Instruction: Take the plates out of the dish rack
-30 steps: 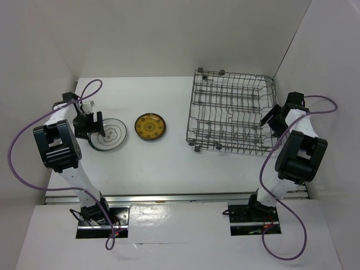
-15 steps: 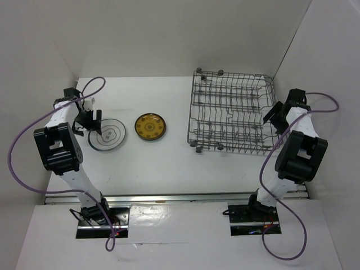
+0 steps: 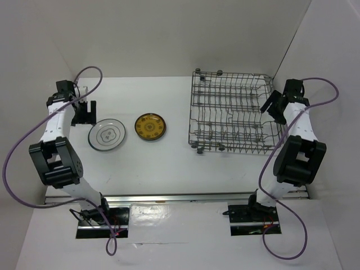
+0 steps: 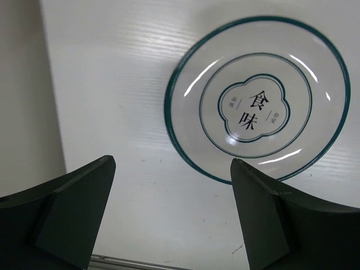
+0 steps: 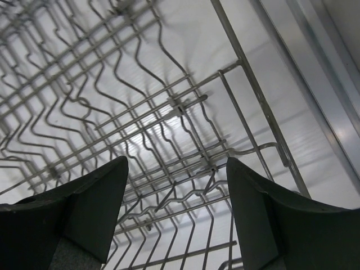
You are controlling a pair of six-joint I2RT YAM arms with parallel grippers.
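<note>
Top external view: we see two plates flat on the table left of the rack (image 3: 233, 112), the amber plate (image 3: 150, 126) nearer and the white plate (image 3: 107, 135) farther. Our left gripper (image 3: 85, 111) hovers farthest left, jaws wide apart and empty. Our right gripper (image 3: 269, 107) hangs over the rack's right edge, jaws apart.

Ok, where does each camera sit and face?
Top external: high behind the robot, looking down; left arm, right arm show.
Left wrist: on the left gripper, facing the white plate; open jaws show.
Right wrist: on the right gripper, facing the dish rack; open jaws show.
Shared: top and left wrist see that plate.
</note>
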